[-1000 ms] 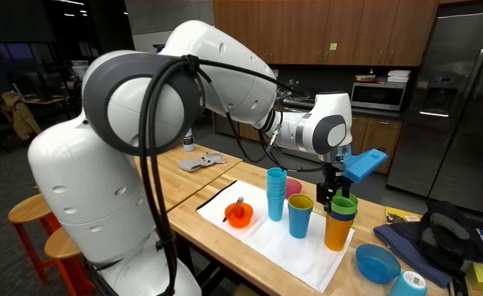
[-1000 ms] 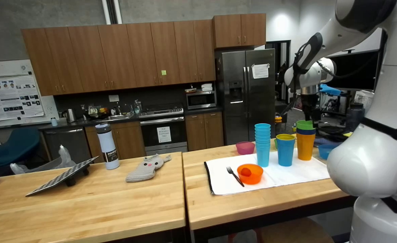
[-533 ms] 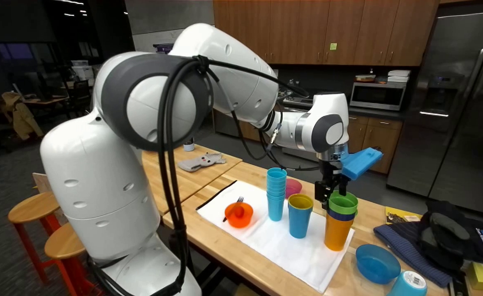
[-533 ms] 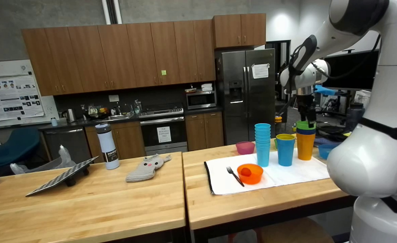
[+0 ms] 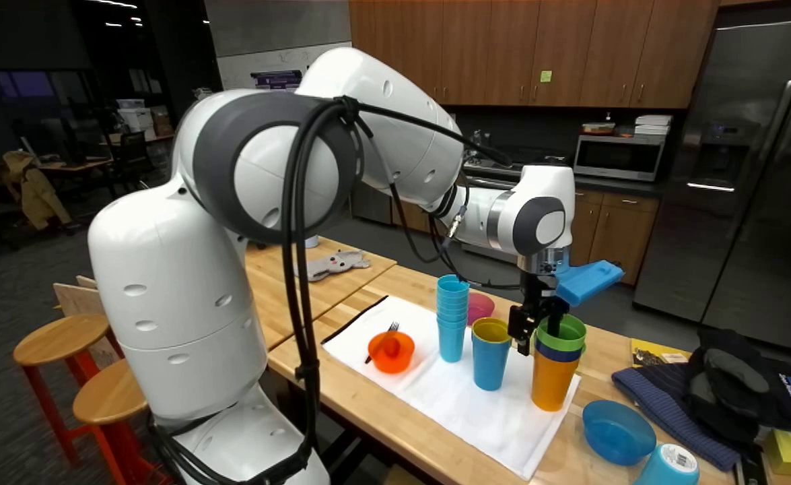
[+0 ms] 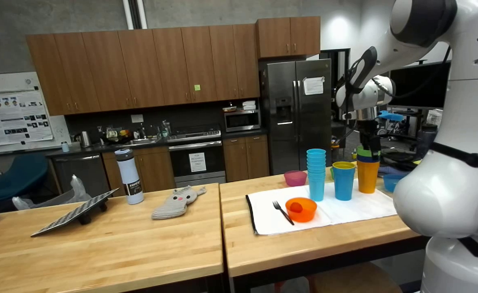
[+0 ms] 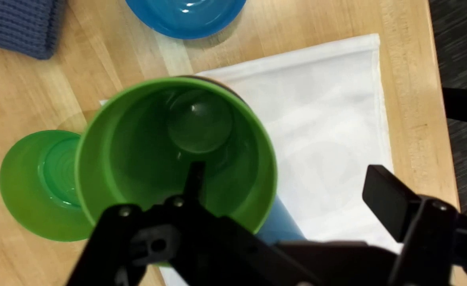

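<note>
A green cup (image 5: 575, 332) is nested at the top of a stack, above a dark blue cup (image 5: 559, 353) and an orange cup (image 5: 551, 382). My gripper (image 7: 291, 186) stands open astride the green cup's wall. In the wrist view one finger (image 7: 194, 178) is over the cup's hollow and appears to dip inside the rim; the other finger (image 7: 390, 200) is outside, over the white cloth. A clear gap separates that outer finger from the wall, and nothing is gripped. A blue cup with a yellow inside (image 5: 489, 367) stands close by, partly hidden in the wrist view.
A tall light blue cup stack (image 5: 451, 330) and an orange bowl (image 6: 308, 211) with a fork (image 6: 282, 212) sit on the white cloth (image 5: 462, 417). Around it are a pink bowl (image 6: 295, 178), a green bowl (image 7: 30, 186), a blue bowl (image 5: 617, 431) and a knit hat (image 5: 671, 417).
My gripper has come down and shifted slightly to the side, so one finger now reaches into the green cup's opening. The arm's elbow has swung along; the cups stay put.
</note>
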`<state>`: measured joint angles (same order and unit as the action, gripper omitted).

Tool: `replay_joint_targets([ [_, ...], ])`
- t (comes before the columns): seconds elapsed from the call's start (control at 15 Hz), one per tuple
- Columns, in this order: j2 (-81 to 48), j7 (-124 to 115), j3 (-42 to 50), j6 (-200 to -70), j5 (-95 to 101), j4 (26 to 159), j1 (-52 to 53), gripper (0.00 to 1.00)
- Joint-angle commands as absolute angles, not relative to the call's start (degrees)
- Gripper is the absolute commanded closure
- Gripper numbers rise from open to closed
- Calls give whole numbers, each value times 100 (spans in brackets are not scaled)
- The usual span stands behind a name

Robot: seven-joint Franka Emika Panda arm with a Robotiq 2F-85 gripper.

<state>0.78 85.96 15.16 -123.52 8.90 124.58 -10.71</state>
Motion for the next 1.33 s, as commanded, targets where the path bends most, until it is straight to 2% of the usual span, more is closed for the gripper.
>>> replay_joint_targets([
  [0.0,104,8624,1488,-12250,833,12445,-1210,25],
  [0.07,120,8610,1486,-12267,845,12476,-1224,28],
  [0.2,126,8605,1487,-12282,870,12504,-1249,40],
  [0.67,76,8513,1441,-12263,925,12477,-1233,95],
  [0.8,50,8507,1427,-12250,916,12429,-1229,100],
  [1.27,-12,8432,1374,-12178,905,12257,-1218,98],
])
